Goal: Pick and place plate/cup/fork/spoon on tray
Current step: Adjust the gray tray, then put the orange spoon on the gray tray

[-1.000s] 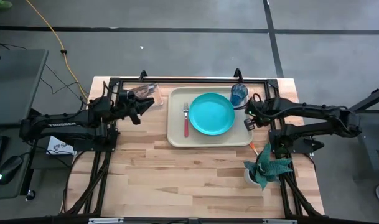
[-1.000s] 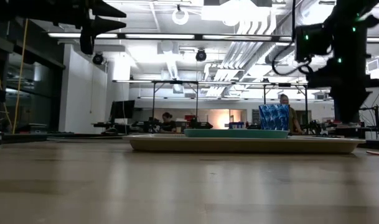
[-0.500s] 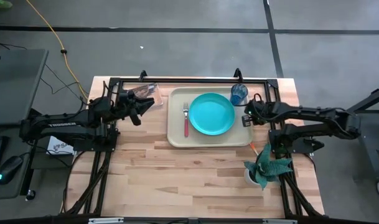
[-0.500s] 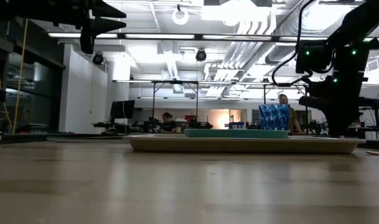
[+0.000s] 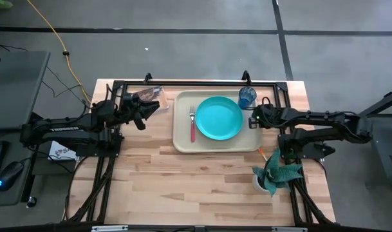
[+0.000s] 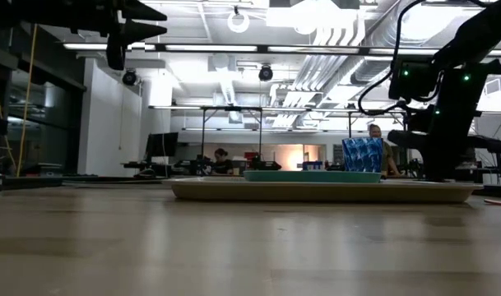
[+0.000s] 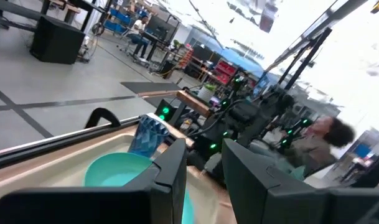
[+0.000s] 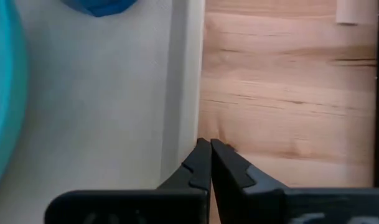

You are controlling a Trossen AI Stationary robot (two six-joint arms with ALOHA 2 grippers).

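Observation:
The beige tray (image 5: pixel 183 138) lies at the table's far middle. On it rest the turquoise plate (image 5: pixel 219 118), the red-handled fork (image 5: pixel 193 129) to the plate's left, and the blue cup (image 5: pixel 247 97) upright at the far right corner. The spoon's orange handle (image 5: pixel 263 154) shows on the table by the plant; its bowl is hidden. My right gripper (image 8: pixel 209 146) is shut and empty, low over the tray's right rim (image 8: pixel 186 93). My left gripper (image 7: pixel 203 180) is open and empty, raised to the left of the tray (image 5: pixel 144 111). My right gripper points down with its shut fingertips (image 8: pixel 201 155) at the outer edge of the tray's right rim. Whether they touch the rim or the table, I cannot tell.
A white pot with a teal leafy plant (image 5: pixel 276 174) stands on the table's right, near the spoon. A clear plastic packet (image 5: pixel 152 95) lies at the far left beside the tray. Bare wood lies across the near half of the table (image 5: pixel 196 187).
My right gripper has come down a little to just above the table and has gone a little toward the table's left, onto the tray's right rim.

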